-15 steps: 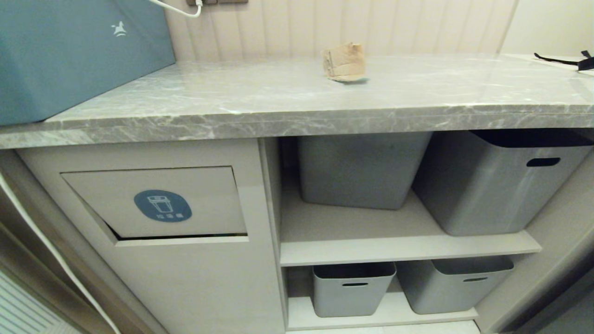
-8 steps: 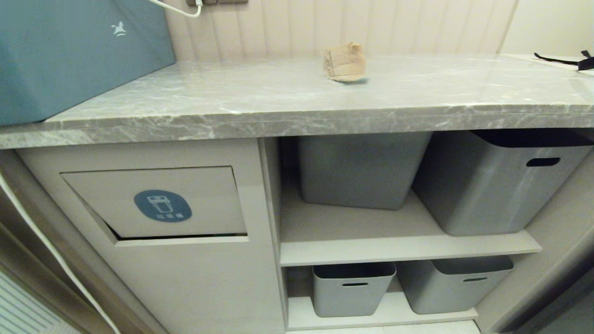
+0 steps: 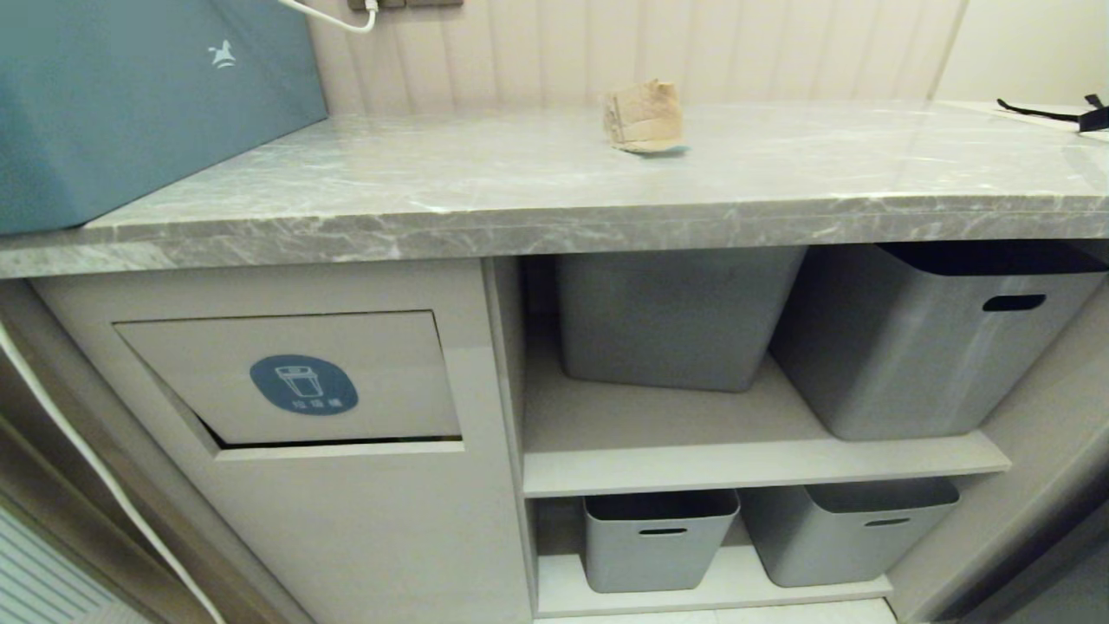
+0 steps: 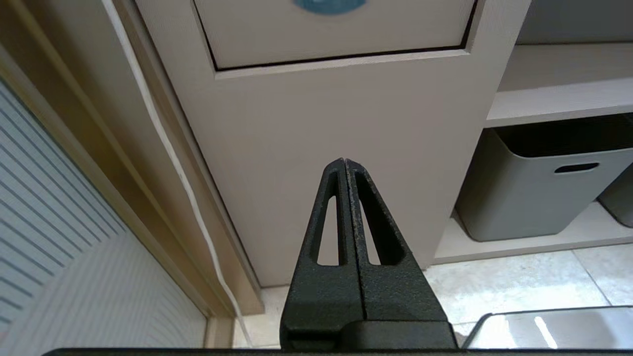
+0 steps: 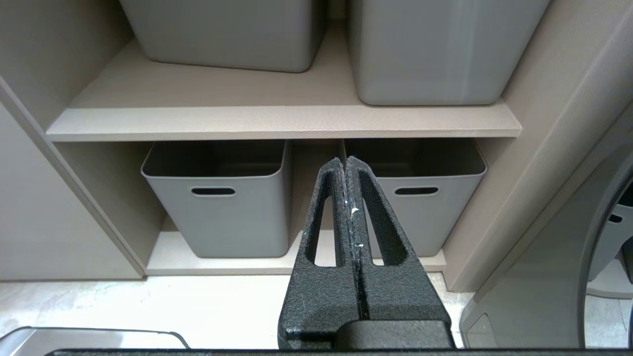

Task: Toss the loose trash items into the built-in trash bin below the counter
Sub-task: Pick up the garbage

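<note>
Trash bin (image 3: pixel 286 377) flap with blue oval trash-can sticker (image 3: pixel 304 385)

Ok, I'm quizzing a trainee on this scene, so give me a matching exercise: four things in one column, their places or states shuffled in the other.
1. cardboard scrap
2. trash bin flap
3. teal box
4. left gripper

A. shut, holding nothing
B. left end of the counter
C. below the counter, blue sticker
D. on the counter, near the back wall

Pairs: 1-D, 2-C, 3-B, 4-A
</note>
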`<state>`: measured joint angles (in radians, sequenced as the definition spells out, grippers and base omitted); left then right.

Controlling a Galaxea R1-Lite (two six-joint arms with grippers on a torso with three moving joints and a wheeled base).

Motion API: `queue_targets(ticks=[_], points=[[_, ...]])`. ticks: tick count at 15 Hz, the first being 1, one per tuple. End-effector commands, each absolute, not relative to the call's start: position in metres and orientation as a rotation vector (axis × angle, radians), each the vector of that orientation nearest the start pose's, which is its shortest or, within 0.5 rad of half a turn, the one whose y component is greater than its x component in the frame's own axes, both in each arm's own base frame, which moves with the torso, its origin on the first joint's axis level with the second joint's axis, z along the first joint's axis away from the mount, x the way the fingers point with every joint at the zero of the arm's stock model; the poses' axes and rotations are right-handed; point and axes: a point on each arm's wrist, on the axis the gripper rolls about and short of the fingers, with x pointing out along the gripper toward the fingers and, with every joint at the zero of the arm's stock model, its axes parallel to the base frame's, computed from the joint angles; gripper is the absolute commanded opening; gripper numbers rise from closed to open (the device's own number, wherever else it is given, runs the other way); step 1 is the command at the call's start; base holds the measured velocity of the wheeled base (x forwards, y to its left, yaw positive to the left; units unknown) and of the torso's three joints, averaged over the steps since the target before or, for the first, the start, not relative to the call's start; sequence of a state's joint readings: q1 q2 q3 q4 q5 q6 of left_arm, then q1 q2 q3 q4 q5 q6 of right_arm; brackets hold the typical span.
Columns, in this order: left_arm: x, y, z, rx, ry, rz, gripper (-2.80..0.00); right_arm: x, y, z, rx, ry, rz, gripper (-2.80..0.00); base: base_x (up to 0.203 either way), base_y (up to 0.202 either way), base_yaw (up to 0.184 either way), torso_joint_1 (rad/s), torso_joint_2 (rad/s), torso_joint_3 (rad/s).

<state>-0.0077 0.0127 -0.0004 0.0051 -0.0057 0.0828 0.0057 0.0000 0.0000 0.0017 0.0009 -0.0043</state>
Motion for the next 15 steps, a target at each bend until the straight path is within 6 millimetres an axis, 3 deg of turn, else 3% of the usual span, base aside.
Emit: queue_targets(ticks=[1, 5, 9, 15], points=[[-0.0229, 0.0, 0.0747, 0.086, 0.006, -0.014, -2.8, -0.0229, -0.0001, 0.0753, -0.005, 0.0, 0.008, -2.8, 0.0, 0.0, 0.0, 0.0, 0.0, 0.0], [-0.0228, 0.0001, 0.075, 0.08, 0.004, -0.009, -2.8, -0.0229, -0.0001, 0.0752, -0.022, 0.0, 0.006, -2.8, 0.0, 0.0, 0.0, 0.0, 0.0, 0.0], [-0.0229, 0.0002, 0.075, 0.049, 0.004, -0.007, -2.8, -0.0229, -0.0001, 0.0753, -0.022, 0.0, 0.008, -2.8, 0.0, 0.0, 0.0, 0.042, -0.23, -0.236], [-0.0229, 0.0002, 0.0753, 0.046, 0.0, -0.008, -2.8, -0.0229, -0.0002, 0.0751, -0.028, 0.001, 0.007, -2.8, 0.0, 0.0, 0.0, 0.181, -0.5, -0.291]])
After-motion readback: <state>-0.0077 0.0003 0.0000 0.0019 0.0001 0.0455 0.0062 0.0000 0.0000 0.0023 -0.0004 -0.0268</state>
